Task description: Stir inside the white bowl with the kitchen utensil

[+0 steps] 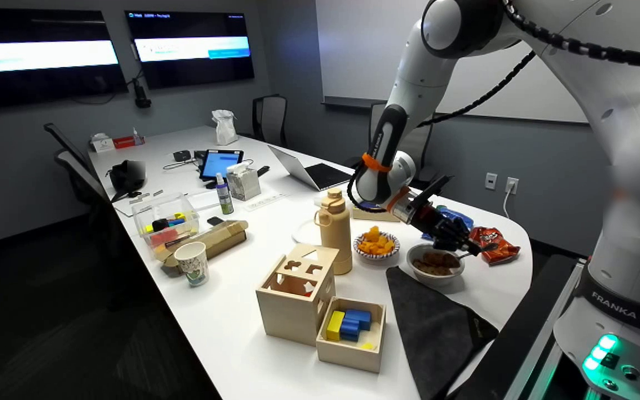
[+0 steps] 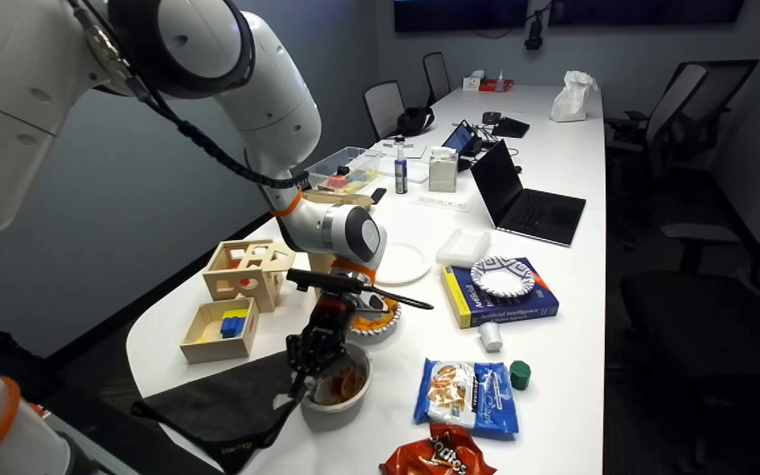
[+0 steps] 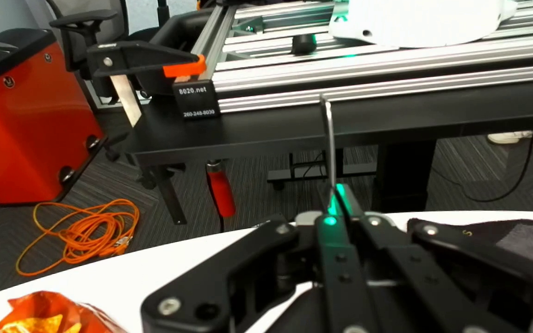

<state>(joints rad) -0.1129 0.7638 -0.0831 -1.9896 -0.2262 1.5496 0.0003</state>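
White bowl: on table, near dark cloth. Tool: clamped on metal utensil (thin-handled). Probable hazard: utensil twisting in the pinch, or bowl tipping, should stirring press its wall.

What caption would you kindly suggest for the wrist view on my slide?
Gripper pinching a thin metal utensil above the white table, a red snack bag at lower left.

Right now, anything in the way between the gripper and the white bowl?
Nothing visible. In both exterior views, the gripper hangs by the white bowl. It is closed on the utensil, one end of which appears to reach inside. The bowl of orange pieces and black cloth lie beside the white bowl, not in between.
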